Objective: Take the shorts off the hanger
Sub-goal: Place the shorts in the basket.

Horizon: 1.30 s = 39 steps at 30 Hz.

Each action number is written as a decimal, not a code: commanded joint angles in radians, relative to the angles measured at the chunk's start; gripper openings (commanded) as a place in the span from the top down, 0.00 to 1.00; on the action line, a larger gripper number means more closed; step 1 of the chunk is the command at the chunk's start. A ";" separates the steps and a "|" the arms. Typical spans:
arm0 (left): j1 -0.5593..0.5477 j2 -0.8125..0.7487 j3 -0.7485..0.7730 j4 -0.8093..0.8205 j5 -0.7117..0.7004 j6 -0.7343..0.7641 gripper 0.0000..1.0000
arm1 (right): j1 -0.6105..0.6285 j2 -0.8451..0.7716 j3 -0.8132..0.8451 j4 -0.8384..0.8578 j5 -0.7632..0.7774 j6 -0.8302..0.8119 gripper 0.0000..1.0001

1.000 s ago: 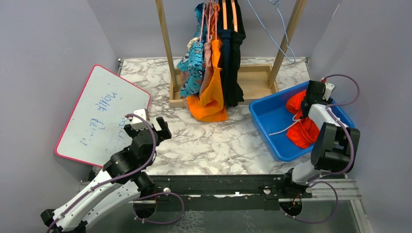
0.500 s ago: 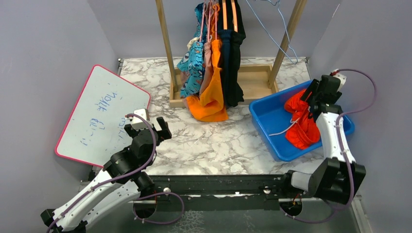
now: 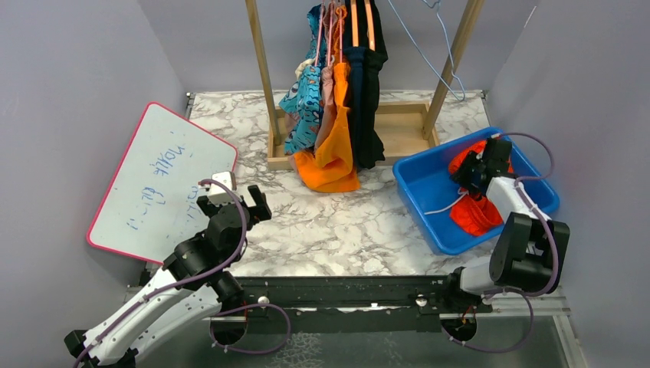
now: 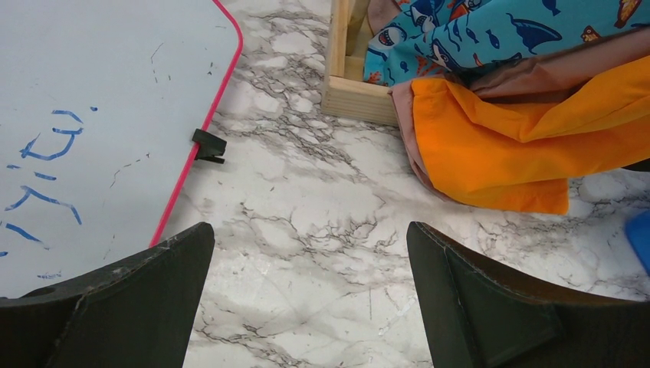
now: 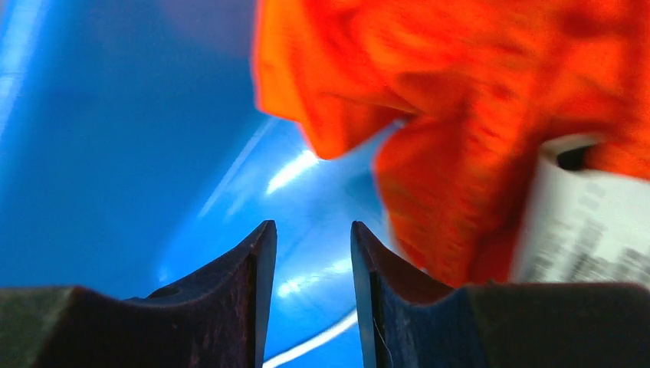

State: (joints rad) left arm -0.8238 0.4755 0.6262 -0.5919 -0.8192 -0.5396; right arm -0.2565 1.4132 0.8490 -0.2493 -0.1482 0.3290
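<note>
Left pincer (image 3: 232, 201) hangs spread wide above the marble table (image 3: 345, 222), gripping nothing, at the near corner of a pink-edged whiteboard (image 3: 157, 180) with blue scribbles. Its wrist view shows bare marble between the two dark fingers.

Behind it, in the middle, stands a wooden rack (image 3: 264, 69). Four pairs of small shorts hang there close together on hangers. From left to right they are blue cartoon-print shorts (image 3: 305, 103) with sharks and fish, dusty pink shorts (image 3: 328, 92), bright orange shorts (image 3: 333, 157) whose hem spills onto the table in front of the rack's base, and dark navy shorts (image 3: 369, 107). A bare light blue wire hanger (image 3: 447, 46) hangs at the rack's right end.

To the right sits a blue bin (image 3: 421, 180) holding crumpled red-orange shorts (image 3: 471, 215) and a white hanger wire (image 3: 441, 205). The right pincer (image 5: 306, 230) is down inside the bin at the left edge of these shorts. Its jaws are narrowly parted, and the bin's blue floor shows between the tips with no cloth caught there.

Half a second earlier the right pincer was raised over the bin's far rim with its arm stretched out. It has since dropped and moved left into the bin. The left arm and the hanging shorts are unchanged.
</note>
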 commanded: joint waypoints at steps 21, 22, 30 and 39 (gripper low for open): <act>0.007 -0.008 -0.004 0.020 0.013 0.009 0.01 | -0.003 -0.162 0.017 -0.068 0.346 0.036 0.51; 0.007 -0.008 -0.003 0.019 0.013 0.009 0.01 | -0.003 -0.200 0.018 -0.070 0.317 0.032 0.49; 0.009 -0.001 -0.003 0.020 0.013 0.007 0.01 | -0.003 -0.486 -0.020 -0.102 -0.037 0.114 0.38; 0.023 0.017 -0.003 0.021 0.022 0.004 0.01 | -0.002 -0.733 -0.247 -0.003 -0.841 0.189 0.34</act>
State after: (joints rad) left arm -0.8135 0.4957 0.6262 -0.5911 -0.8131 -0.5381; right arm -0.2565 0.7174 0.6701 -0.2962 -0.5133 0.4625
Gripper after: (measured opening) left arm 0.988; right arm 0.625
